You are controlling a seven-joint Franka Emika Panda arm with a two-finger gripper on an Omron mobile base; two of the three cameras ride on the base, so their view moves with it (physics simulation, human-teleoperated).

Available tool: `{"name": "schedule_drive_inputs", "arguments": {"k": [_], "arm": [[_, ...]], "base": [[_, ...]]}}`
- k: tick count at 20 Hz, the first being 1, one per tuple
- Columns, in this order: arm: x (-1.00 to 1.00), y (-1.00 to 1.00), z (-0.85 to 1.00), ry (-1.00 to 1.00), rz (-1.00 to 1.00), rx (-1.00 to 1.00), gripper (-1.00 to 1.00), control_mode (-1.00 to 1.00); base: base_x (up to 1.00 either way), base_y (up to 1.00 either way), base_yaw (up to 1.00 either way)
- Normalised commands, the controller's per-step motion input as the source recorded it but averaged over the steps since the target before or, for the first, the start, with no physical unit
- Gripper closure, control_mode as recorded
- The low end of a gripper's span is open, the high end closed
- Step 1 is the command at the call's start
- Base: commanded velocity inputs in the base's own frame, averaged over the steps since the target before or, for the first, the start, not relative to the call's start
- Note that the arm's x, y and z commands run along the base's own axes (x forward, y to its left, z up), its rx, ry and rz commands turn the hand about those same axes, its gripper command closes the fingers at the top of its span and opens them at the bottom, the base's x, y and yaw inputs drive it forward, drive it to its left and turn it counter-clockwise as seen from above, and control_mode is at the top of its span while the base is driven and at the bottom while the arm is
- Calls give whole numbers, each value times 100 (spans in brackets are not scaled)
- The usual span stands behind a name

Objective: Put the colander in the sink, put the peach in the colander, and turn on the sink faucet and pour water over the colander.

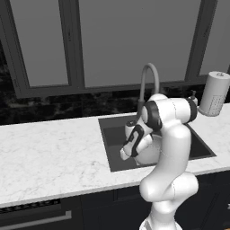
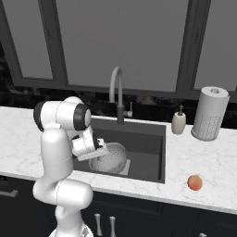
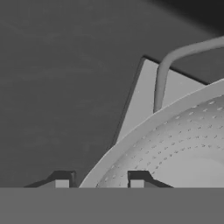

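The silver perforated colander rests low in the dark sink, over the pale drain plate. In the hand view its rim curves between my two fingertips, and one thin handle arches up behind. My gripper reaches down at the colander's left rim, its fingers wide open on either side of the wall. From the left base view the colander shows partly behind my arm, with the gripper beside it. The orange-red peach lies on the counter right of the sink. The gooseneck faucet stands behind the basin.
A beige soap dispenser and a perforated paper towel holder stand at the back right of the sink. White marble counter stretches to the left. Dark windows run along the back wall.
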Motion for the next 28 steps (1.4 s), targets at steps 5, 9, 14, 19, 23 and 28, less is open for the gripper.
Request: {"name": "schedule_drive_inputs", "arguments": {"k": [5,9,14,19,23,28], "arm": [[-1,-18,-3,-10,7,1,-100,-100],[-20,-39,0,-18,11,8,-100,-100],[-23,-8,20,-16,3,5,-100,-100],[-25,0,57,-12,4,2,-100,-100],[-37,10,95,-5,5,0,-100,-100],[-29,23,100,0,1,1,-100,-100]], "base": [[0,0,0],[0,0,0],[0,0,0],[0,0,0],[0,0,0],[0,0,0]]}}
